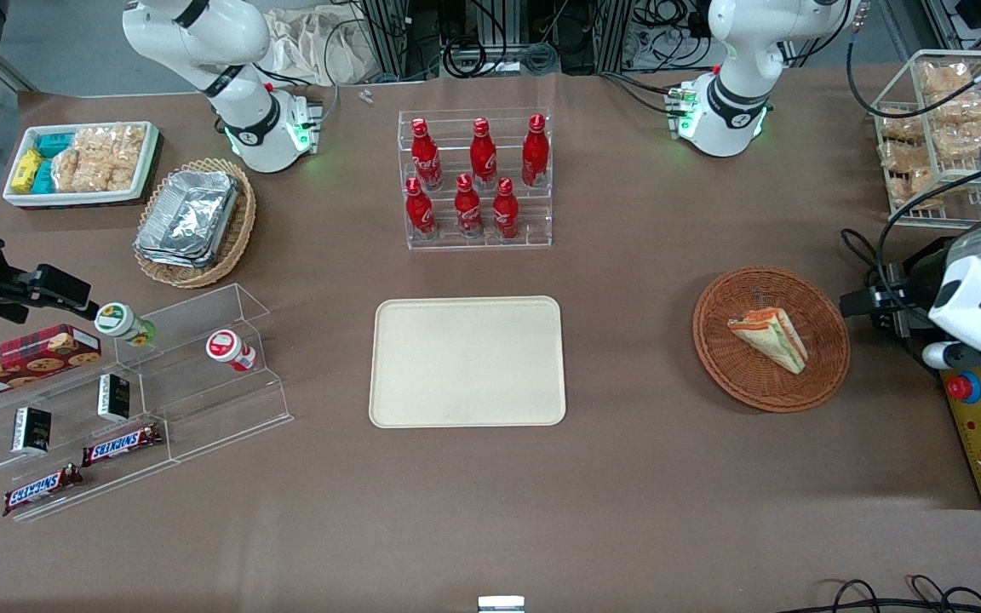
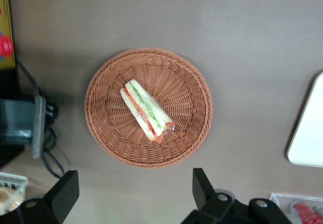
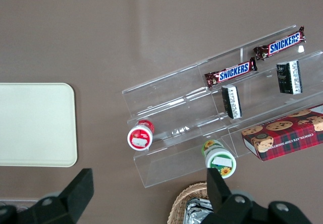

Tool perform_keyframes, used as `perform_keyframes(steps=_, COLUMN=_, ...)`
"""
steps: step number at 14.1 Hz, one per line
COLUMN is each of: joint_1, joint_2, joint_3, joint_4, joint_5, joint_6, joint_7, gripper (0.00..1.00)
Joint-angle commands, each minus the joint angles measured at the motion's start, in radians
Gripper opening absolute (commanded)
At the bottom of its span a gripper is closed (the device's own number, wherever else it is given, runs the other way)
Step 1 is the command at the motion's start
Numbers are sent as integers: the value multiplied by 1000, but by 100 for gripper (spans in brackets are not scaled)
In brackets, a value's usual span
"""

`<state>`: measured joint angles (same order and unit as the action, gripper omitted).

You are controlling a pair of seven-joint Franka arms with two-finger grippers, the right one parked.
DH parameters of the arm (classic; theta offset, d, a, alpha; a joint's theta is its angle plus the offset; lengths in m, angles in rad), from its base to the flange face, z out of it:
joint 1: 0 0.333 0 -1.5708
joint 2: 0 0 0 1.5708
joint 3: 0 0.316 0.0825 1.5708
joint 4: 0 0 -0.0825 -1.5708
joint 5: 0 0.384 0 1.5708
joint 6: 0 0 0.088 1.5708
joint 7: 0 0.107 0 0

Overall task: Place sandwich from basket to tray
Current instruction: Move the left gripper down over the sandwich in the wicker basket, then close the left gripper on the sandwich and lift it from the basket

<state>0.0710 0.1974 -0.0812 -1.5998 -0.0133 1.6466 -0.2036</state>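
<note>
Wicker basket holding sandwich lying diagonally, narrow tip nearer front camera, claw spread wide above.

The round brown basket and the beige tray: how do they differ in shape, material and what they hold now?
The basket is round, woven reddish-brown wicker; the tray is a smooth cream rectangle with rounded corners. The basket holds the sandwich; the tray holds nothing. The basket lies toward the working arm's end of the table, where the open gripper hangs above the table beside it; the tray sits mid-table. Both are shallow.
</note>
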Motion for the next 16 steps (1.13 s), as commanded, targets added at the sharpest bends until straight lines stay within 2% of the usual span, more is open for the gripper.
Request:
perform_keyframes(steps=1, joint_1=-3, joint_2=-94, joint_3=1, joint_4=-228, joint_5=-8, joint_6=192, joint_7=-191, gripper=100)
perform_keyframes(steps=3, joint_1=-3, joint_2=-151, joint_3=-2, joint_4=-394, joint_5=-7, joint_6=326, joint_7=-449, gripper=100)
perform_keyframes(steps=5, joint_1=-3, joint_2=-162, joint_3=-3, joint_4=-512, joint_5=-1, joint_6=445, joint_7=-557, gripper=100)
perform_keyframes(steps=8, joint_1=-3, joint_2=-154, joint_3=-6, joint_4=-617, joint_5=-1, joint_6=562, joint_7=-634, gripper=100)
perform_keyframes(steps=12, joint_1=-2, joint_2=-105, joint_3=-3, joint_4=-652, joint_5=6, joint_6=588, joint_7=-639, gripper=100)
perform_keyframes(steps=16, joint_1=4, joint_2=-46, joint_3=0, joint_4=-689, joint_5=7, joint_6=689, joint_7=-639, gripper=100)
